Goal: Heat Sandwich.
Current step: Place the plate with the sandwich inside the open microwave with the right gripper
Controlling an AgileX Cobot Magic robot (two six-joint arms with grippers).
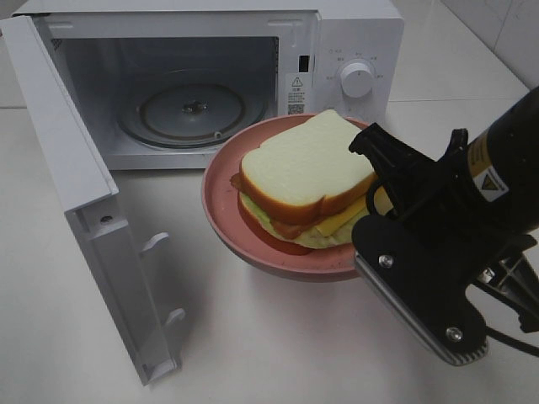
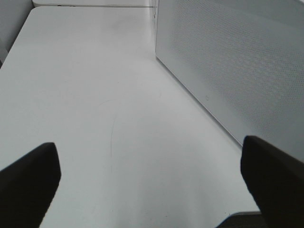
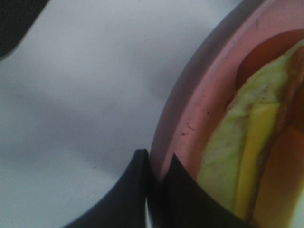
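The sandwich (image 1: 307, 172), white bread with a tan crust and yellow filling, lies on a round pink plate (image 1: 221, 215) in front of the open microwave (image 1: 354, 34). My right gripper (image 1: 370, 215) is shut on the plate's right rim. The right wrist view shows the gripper (image 3: 159, 166) with its fingertips pinching the pink rim (image 3: 199, 95), and the sandwich (image 3: 256, 142) just inside it. The plate casts a shadow on the table and looks slightly raised. My left gripper (image 2: 152, 166) stands open over bare table beside the microwave door's outer face (image 2: 228, 57); it is not in the exterior view.
The microwave door (image 1: 76, 168) is swung wide open to the left and reaches toward the table's front. Inside, the glass turntable (image 1: 192, 109) is bare. A control knob (image 1: 357, 78) is on the right panel. White table (image 1: 253, 337) surrounds the plate.
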